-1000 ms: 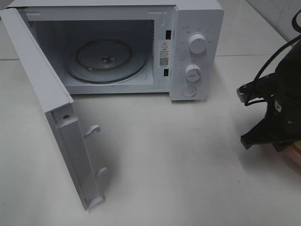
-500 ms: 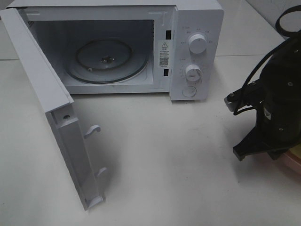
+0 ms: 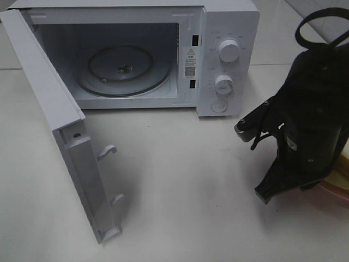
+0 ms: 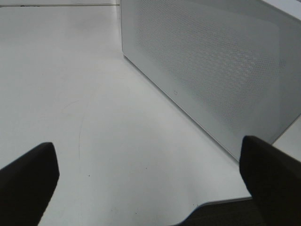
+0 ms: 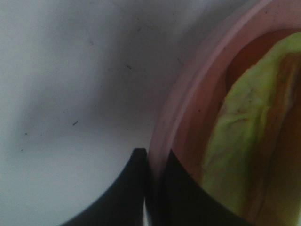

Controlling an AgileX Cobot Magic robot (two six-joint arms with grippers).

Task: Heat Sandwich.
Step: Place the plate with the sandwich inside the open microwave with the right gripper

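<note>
The sandwich (image 5: 244,132) lies on a pink plate (image 5: 188,94) toward the right side of the tabletop (image 3: 180,180), in front of and to the right of the microwave (image 3: 229,33). In the high view the right arm covers nearly all of it. The right wrist view shows it close up but blurred. There its long axis runs roughly alongside the stretch of plate rim nearest the camera, and it lies just inside that rim. Which end is which cannot be told. What shows of it is a crinkled pale green lettuce layer with an orange-brown band along its far side. The bread is not clearly made out. The right gripper (image 5: 154,188) is closed on the plate's rim, one dark finger outside the rim and the other inside it. It pinches the plate and does not touch the sandwich. The left gripper (image 4: 148,157) is spread wide and holds nothing. It hangs over bare tabletop beside the perforated outer face of the microwave door (image 4: 211,70). That door stands swung fully open toward the front-left, showing the glass turntable (image 3: 122,68) inside the cavity.
</note>
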